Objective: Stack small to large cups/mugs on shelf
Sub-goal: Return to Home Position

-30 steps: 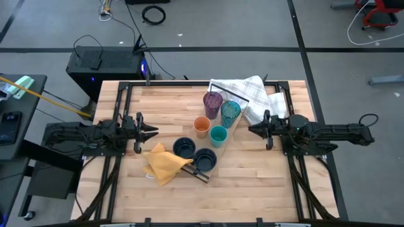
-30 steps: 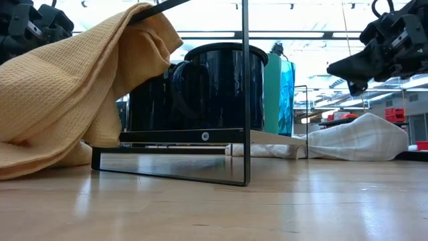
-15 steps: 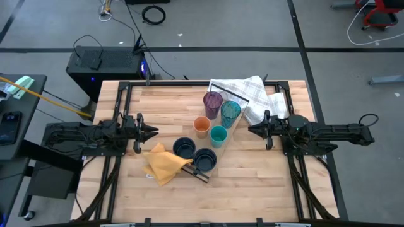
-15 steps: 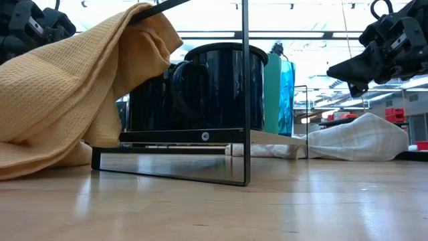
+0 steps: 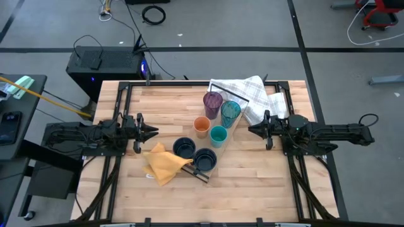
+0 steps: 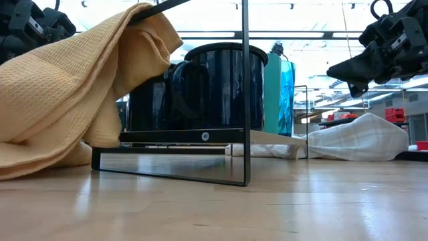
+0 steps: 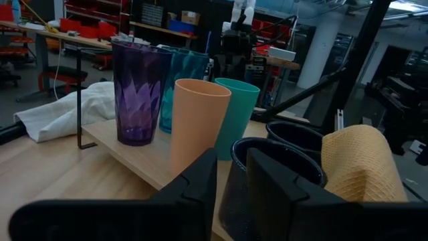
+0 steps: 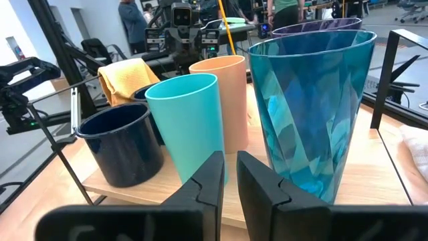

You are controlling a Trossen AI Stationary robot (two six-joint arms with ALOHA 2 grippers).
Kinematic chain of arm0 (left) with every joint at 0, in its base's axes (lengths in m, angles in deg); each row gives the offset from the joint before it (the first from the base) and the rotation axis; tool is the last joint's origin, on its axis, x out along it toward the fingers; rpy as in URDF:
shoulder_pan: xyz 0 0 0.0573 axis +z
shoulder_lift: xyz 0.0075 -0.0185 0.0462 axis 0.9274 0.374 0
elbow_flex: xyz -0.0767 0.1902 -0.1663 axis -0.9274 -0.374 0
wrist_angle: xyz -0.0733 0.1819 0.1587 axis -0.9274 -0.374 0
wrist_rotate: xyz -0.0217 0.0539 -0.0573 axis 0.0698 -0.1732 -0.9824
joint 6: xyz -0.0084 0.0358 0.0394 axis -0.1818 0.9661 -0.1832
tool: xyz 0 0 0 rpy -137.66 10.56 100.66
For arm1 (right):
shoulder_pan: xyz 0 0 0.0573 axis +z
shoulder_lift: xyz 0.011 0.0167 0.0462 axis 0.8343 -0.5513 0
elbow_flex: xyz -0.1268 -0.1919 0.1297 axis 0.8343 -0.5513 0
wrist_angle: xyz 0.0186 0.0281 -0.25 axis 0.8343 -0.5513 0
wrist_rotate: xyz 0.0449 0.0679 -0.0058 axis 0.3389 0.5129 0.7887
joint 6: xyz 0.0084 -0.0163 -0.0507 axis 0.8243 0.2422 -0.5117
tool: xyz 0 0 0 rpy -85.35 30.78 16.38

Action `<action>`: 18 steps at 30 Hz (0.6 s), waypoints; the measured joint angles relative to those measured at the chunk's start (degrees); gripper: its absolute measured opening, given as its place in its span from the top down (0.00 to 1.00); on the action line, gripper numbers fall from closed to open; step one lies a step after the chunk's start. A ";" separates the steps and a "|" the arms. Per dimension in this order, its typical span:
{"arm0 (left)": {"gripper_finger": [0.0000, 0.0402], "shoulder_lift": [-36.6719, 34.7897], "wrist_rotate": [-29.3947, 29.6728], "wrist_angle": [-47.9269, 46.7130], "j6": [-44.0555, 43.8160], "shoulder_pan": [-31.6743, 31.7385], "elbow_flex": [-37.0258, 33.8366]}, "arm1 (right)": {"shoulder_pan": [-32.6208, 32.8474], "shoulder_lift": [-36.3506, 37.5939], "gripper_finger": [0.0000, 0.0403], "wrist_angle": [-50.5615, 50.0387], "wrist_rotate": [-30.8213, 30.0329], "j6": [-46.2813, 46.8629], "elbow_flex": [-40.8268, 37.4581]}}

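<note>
The high view looks straight down on the whole desk (image 5: 252,189). The low view sits at desk-top height by the near edge, close to the dark mugs (image 6: 214,87), and faces the far side. Each wrist view looks level past its own tool, the left tool (image 7: 232,175) facing right and the right tool (image 8: 229,175) facing left. Both share the shelf (image 7: 127,155) and its cups (image 8: 314,114) from opposite sides.

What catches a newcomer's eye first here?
The shelf at mid-table is full: purple tumbler and teal-blue tumbler at its far end, orange cup and teal cup midway, two navy mugs nearest. A yellow cloth bunches beside the mugs. The left tool and right tool flank them, empty.
</note>
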 joint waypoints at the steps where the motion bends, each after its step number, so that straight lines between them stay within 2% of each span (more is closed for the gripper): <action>1: 0.78 0.00 0.00 0.00 -0.01 0.00 0.00 | 0.00 0.00 0.88 -0.01 0.01 0.00 0.00; 7: 0.79 0.00 0.00 0.00 0.05 -0.02 0.00 | 0.00 0.00 0.88 0.00 0.02 -0.02 0.00; 18: 0.77 0.00 0.00 0.00 0.07 0.00 0.00 | 0.00 0.00 0.88 0.02 0.02 0.00 0.00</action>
